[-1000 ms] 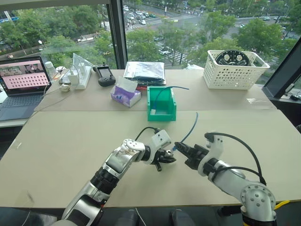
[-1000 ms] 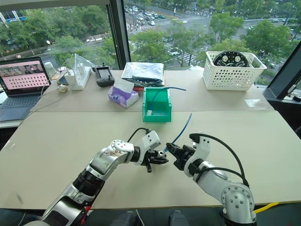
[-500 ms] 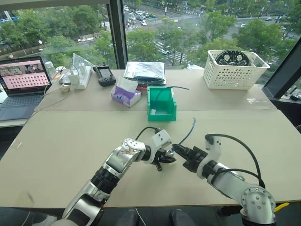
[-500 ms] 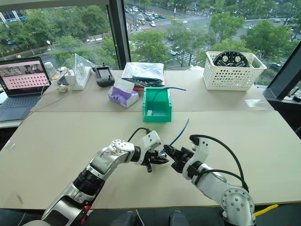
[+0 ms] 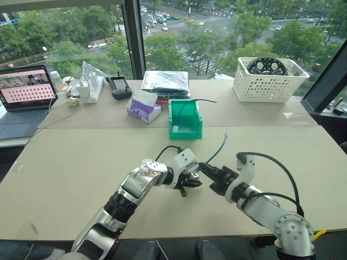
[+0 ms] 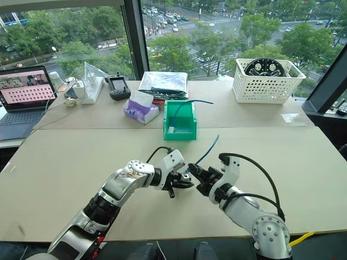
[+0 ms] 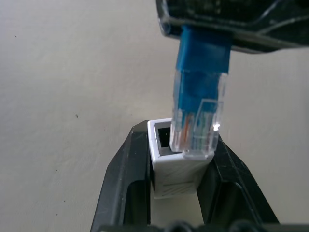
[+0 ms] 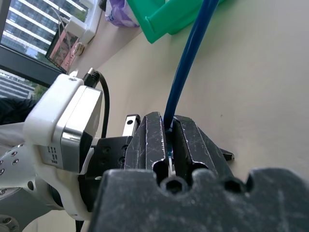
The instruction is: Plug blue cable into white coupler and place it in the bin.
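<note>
The blue cable's (image 7: pixel 202 72) clear plug rests at the white coupler's (image 7: pixel 175 162) socket mouth.

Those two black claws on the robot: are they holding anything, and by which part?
Yes. The left tool clamps the white coupler by its sides. The right tool pinches the blue cable just behind its clear plug.

Beige table (image 5: pixel 81 162), second one butted behind it along the window (image 5: pixel 179 32). Daylight, trees and a street outside; dark mullion (image 5: pixel 133 38). Open laptop (image 5: pixel 24 92) far left, white lattice basket (image 5: pixel 264 81) far right, purple tissue pack (image 5: pixel 144 110), probably a handheld controller (image 5: pixel 121 86).
</note>
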Robot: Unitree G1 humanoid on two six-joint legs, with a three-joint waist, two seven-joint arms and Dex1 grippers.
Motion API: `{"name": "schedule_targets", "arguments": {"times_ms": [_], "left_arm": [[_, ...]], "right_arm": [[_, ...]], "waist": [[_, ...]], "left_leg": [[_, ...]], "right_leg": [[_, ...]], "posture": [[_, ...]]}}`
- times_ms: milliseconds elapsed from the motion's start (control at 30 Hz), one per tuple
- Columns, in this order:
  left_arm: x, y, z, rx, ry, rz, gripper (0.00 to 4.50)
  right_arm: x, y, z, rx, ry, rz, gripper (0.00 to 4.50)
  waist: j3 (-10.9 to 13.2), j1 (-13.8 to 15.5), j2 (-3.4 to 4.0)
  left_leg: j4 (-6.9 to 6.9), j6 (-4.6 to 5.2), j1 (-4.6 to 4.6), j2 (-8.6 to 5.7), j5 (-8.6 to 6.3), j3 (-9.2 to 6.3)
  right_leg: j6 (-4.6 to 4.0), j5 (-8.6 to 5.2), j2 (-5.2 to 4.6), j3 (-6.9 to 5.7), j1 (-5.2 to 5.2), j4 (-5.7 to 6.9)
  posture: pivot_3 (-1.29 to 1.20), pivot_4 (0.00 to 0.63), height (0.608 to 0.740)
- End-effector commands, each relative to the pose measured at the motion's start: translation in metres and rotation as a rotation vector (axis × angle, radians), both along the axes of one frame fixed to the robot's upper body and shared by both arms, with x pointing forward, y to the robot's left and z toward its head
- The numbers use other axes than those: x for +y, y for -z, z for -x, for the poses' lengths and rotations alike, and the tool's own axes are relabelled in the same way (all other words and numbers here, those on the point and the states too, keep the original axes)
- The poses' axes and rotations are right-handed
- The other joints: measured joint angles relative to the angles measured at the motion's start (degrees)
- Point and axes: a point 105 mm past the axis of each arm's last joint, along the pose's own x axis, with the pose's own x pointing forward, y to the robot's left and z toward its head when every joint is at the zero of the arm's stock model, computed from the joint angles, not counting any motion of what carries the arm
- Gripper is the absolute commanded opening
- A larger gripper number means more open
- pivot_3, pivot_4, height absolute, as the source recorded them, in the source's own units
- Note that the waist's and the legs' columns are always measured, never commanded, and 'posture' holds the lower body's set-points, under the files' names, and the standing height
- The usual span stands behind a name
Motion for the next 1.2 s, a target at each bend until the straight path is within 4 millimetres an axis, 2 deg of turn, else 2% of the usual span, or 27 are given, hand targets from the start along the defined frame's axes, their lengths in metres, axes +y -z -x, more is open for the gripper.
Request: {"name": "schedule_targets", "arguments": {"times_ms": [33, 500, 800, 1200], "left_arm": [[0.003, 0.001, 0.0, 0.002, -0.017, -0.008, 0.76], [0.002, -0.001, 0.001, 0.015, -0.023, 0.004, 0.76], [-0.005, -0.012, 0.003, 0.057, -0.028, 0.029, 0.76], [-0.004, -0.013, 0.003, 0.065, -0.039, 0.014, 0.76]], "right_arm": [[0.0, -0.009, 0.0, -0.033, 0.003, -0.024, 0.0], [-0.004, 0.005, 0.002, 0.002, 0.0, 0.073, 0.0], [0.009, 0.009, 0.003, -0.01, -0.087, 0.158, 0.0], [0.011, 0.01, 0.005, -0.052, -0.139, 0.292, 0.0]], "waist": [[0.0, 0.0, 0.0], [0.0, 0.0, 0.0], [0.0, 0.0, 0.0], [0.0, 0.0, 0.0]], "left_leg": [[0.0, 0.0, 0.0, 0.0, 0.0, 0.0], [0.0, 0.0, 0.01, 0.0, 0.0, 0.0], [0.0, 0.0, 0.0, 0.0, 0.0, -0.01], [-0.01, 0.0, 0.01, 0.0, 0.0, 0.01]], "right_leg": [[0.0, 0.0, 0.0, 0.0, 0.0, 0.0], [0.0, 0.0, 0.0, 0.0, 0.01, 0.0], [0.0, -0.01, 0.0, -0.01, 0.0, 0.0], [0.01, -0.01, 0.0, 0.0, 0.01, -0.01]], "posture": [[0.0, 0.15, 0.728], [0.0, 0.15, 0.728], [0.0, 0.15, 0.728], [0.0, 0.15, 0.728]]}}
